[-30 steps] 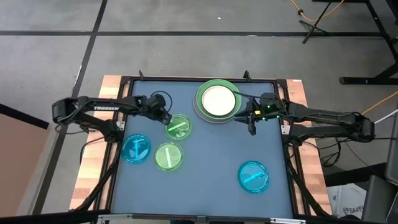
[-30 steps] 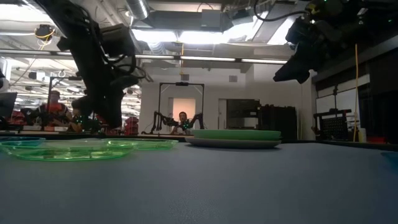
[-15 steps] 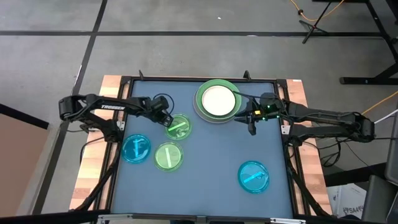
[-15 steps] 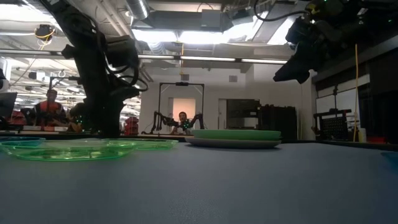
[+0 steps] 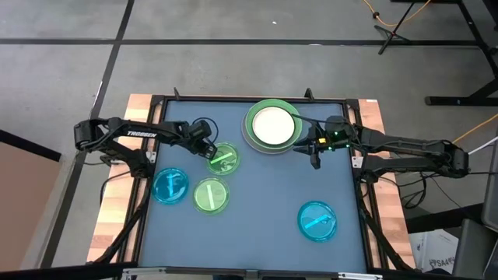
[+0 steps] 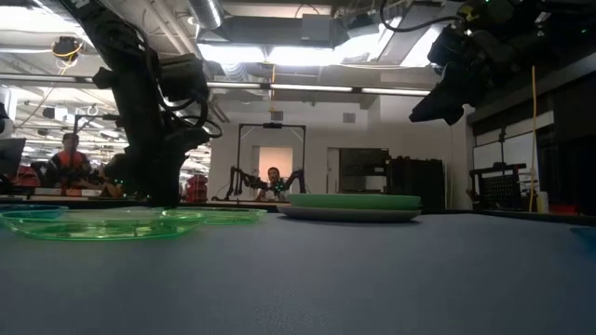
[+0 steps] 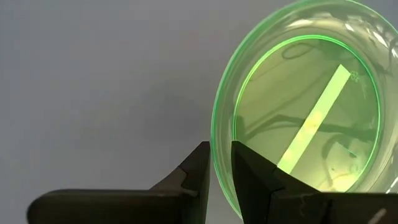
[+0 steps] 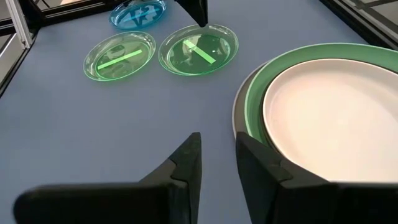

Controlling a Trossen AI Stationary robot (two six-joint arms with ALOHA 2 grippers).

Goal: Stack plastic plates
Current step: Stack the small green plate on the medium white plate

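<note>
**Two grippers, one rim not yet pinched**

Two changes since a second ago: the left arm has swung slightly and come lower, and in the low view its gripper now reaches down to the plates rather than hanging above them. The right arm has not moved.

The left gripper point(image 7: 216, 163) stands at the back-left rim of a small round translucent green plastic plate point(image 5: 224, 158); its two dark fingers are nearly together, one on each side of the thin rim, not yet closed on it. The plate still lies flat on the blue counter point(image 5: 264, 202).

The right gripper point(image 5: 314, 160) hovers above the counter just beside the stack, fingers a little apart and holding nothing.

The stack sits at the counter's far edge: a small white round plate point(image 5: 272, 126) on a large light green plate point(image 5: 293, 110) on a large grey plate point(image 8: 239, 106).

A second small translucent green plate point(image 5: 210, 195) lies just beside the one at the left gripper, with a small translucent blue plate point(image 5: 170, 187) near the left edge. Another translucent blue plate point(image 5: 317, 220) lies well apart, near the right front. The middle of the counter is bare.
</note>
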